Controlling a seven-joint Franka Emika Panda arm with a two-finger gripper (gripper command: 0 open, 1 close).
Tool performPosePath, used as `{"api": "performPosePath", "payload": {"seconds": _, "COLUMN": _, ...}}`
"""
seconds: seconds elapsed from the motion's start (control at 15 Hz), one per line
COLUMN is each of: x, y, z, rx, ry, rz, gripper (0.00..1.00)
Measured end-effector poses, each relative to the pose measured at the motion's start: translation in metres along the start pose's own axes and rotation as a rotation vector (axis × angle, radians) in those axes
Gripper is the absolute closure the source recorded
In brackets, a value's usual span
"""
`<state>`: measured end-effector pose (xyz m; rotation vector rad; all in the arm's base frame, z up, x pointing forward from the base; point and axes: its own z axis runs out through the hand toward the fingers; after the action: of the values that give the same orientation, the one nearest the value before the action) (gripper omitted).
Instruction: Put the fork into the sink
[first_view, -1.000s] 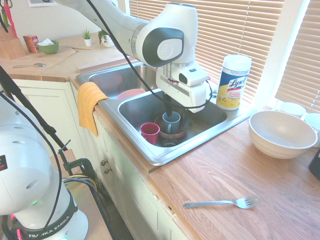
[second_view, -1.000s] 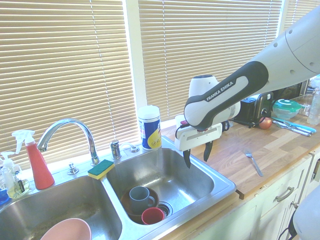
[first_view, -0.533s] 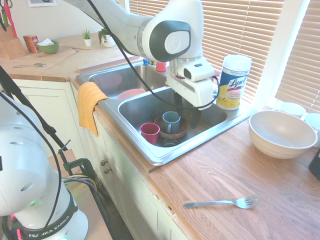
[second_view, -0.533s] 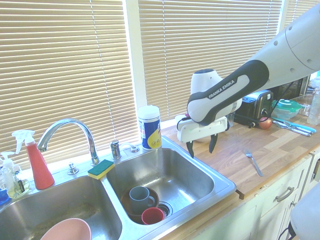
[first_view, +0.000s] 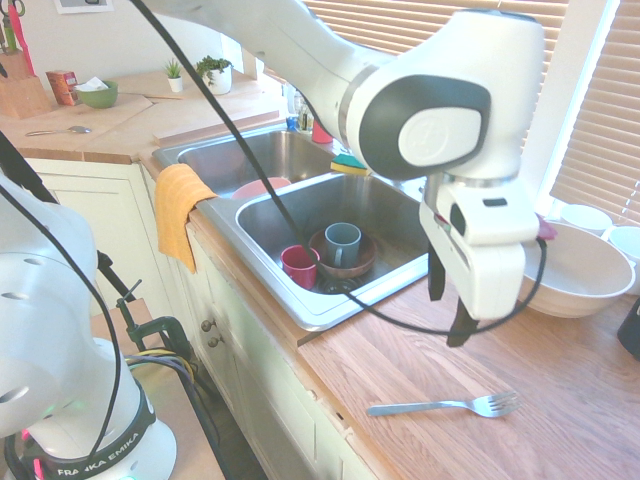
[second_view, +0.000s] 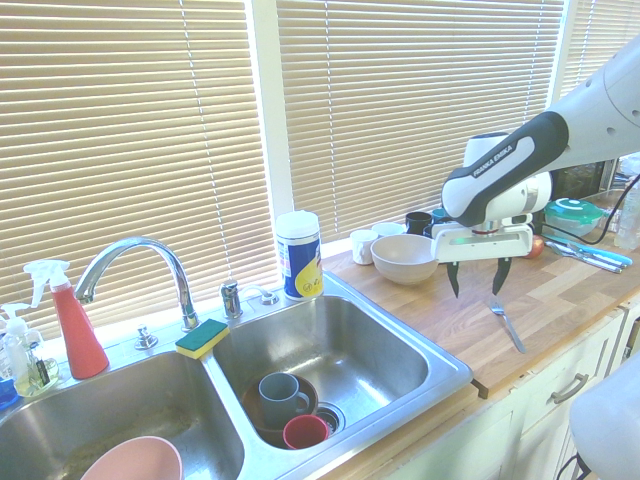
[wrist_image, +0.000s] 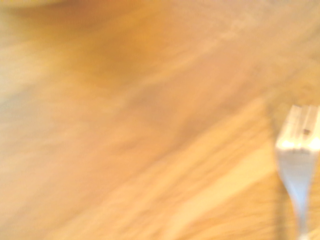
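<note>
The wooden tabletop (first_view: 350, 385) runs around the sink (second_view: 345, 345), a steel one with two basins and a curved faucet (second_view: 150, 245). The robot's arm (first_view: 290, 45) reaches out above the tabletop, and its gripper (second_view: 479, 278) hangs there with the two fingers spread apart and nothing between them.

A large pale bowl (second_view: 403, 262) stands on the tabletop, with white cups beside it. On the sink's rim are a wipes canister (second_view: 300, 262) and a red spray bottle (second_view: 78, 330). A pink bowl (second_view: 135, 464) lies in one basin; in the other, a blue-gray mug (second_view: 279, 398) sits in a brown bowl (second_view: 257, 420), and a red cup (second_view: 305, 431) is next to it. An orange cloth (first_view: 178, 210) drapes over the tabletop's front edge. A green and yellow sponge (second_view: 202, 338) rests on the rim between the basins.

The fork (first_view: 440, 407) lies flat on the tabletop, outside the sink and near the gripper. The wrist view shows its tines, blurred.
</note>
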<state>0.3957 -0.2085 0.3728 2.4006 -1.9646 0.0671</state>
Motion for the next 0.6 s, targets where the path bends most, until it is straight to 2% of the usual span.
{"api": "performPosePath", "payload": {"seconds": 0.27, "x": 0.020, "y": 0.009, "z": 0.033, "rx": -0.021, "ry": -0.020, "rz": -0.002, "gripper": 0.00}}
{"api": "performPosePath", "payload": {"seconds": 0.33, "x": 0.020, "y": 0.009, "z": 0.038, "rx": -0.029, "ry": -0.024, "rz": -0.004, "gripper": 1.00}}
{"api": "performPosePath", "payload": {"seconds": 0.6, "x": 0.017, "y": 0.012, "z": 0.048, "rx": -0.044, "ry": -0.036, "rz": -0.005, "gripper": 1.00}}
